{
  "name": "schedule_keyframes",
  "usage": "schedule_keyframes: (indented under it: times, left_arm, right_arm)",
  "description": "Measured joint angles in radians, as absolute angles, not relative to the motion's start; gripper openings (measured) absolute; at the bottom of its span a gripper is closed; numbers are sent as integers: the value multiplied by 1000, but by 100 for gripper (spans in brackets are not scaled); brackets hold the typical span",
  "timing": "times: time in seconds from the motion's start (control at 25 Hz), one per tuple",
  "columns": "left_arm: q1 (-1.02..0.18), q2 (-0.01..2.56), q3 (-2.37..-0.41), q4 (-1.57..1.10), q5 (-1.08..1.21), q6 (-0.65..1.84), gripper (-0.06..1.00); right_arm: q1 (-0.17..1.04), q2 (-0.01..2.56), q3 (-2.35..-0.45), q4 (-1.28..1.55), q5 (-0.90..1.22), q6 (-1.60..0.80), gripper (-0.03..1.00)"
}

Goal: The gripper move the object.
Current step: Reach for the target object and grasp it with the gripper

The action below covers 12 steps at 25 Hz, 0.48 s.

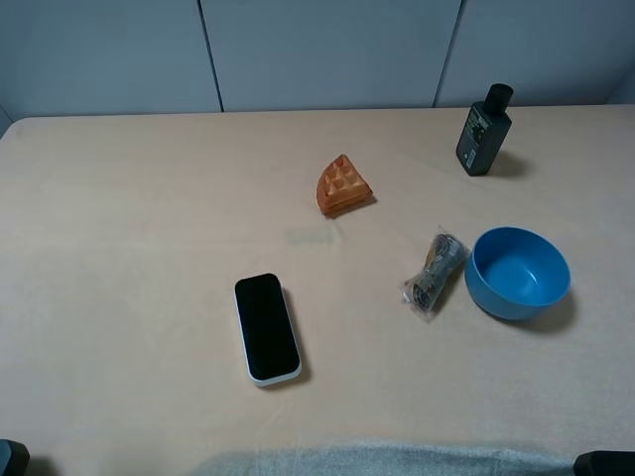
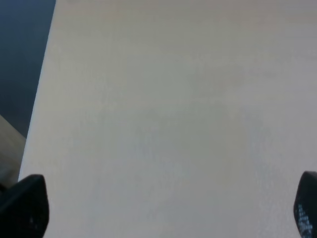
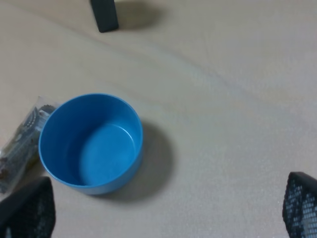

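Note:
The blue bowl stands upright and empty on the beige table at the right. It also shows in the right wrist view. My right gripper is open, its two fingertips wide apart, and it hovers short of the bowl without touching it. In the high view only a dark corner of it shows at the bottom right. My left gripper is open over bare table near the table's left edge, and a dark corner of it shows at the bottom left.
A clear packet with dark contents lies just left of the bowl. An orange waffle wedge sits mid-table. A black phone with a white rim lies front centre. A dark bottle stands at the back right.

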State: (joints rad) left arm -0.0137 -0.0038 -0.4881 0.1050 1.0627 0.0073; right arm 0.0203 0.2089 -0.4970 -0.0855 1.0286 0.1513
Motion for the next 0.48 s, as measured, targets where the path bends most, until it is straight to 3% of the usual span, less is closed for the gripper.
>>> schedule_keyframes:
  times: [0.48]
  left_arm:
    - [-14,-4,-488,105,1063,7,99]
  right_arm:
    - [20,209,-497,-86,1029,151,69]
